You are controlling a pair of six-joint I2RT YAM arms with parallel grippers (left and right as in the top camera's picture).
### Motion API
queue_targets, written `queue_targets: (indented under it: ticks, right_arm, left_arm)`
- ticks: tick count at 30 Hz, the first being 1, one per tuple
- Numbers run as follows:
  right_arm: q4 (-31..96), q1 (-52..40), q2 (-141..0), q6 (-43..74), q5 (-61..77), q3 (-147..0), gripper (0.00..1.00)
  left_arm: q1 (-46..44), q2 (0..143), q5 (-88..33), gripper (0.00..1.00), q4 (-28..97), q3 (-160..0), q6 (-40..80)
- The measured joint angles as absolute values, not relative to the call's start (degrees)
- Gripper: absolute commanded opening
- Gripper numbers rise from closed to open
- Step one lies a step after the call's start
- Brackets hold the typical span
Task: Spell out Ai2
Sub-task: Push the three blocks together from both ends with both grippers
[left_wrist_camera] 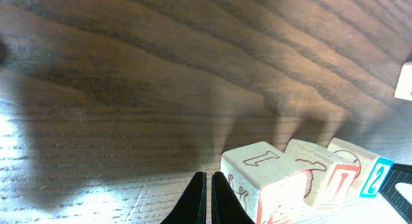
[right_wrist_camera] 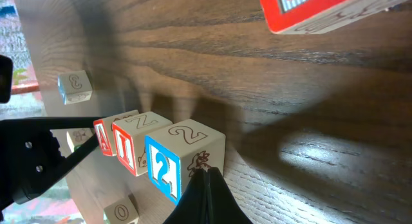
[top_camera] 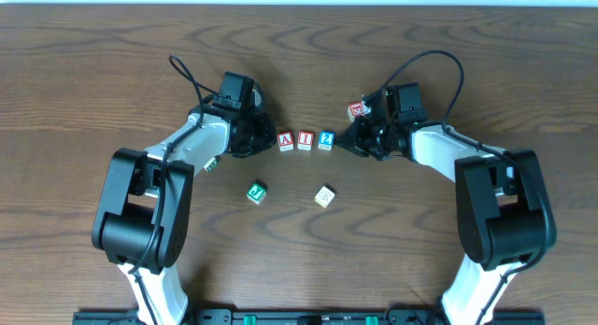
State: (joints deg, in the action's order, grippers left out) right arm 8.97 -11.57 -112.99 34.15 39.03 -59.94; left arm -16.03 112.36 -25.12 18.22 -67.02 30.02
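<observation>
Three wooden letter blocks stand in a row at the table's middle: a red A block (top_camera: 286, 140), a red I block (top_camera: 306, 140) and a blue 2 block (top_camera: 325, 139). My left gripper (top_camera: 260, 141) is shut and empty, its tips just left of the A block (left_wrist_camera: 261, 179). My right gripper (top_camera: 348, 140) is shut and empty, its tips against the right side of the 2 block (right_wrist_camera: 183, 156). In the right wrist view the I block (right_wrist_camera: 132, 143) and the A block (right_wrist_camera: 105, 135) line up behind the 2 block.
A red-faced block (top_camera: 356, 109) lies behind the right gripper. A green J block (top_camera: 256, 191) and a yellow block (top_camera: 324, 196) lie nearer the front. Another small block (top_camera: 212, 163) sits by the left arm.
</observation>
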Motion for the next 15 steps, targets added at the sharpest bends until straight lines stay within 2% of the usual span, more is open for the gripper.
queue_targets:
  ticks: [15]
  right_arm:
    - [8.7,-13.5,-113.0,34.2,39.0,-59.9,0.01]
  left_arm:
    - [-17.2,112.4,-26.3,0.06,17.5,-67.0,30.2]
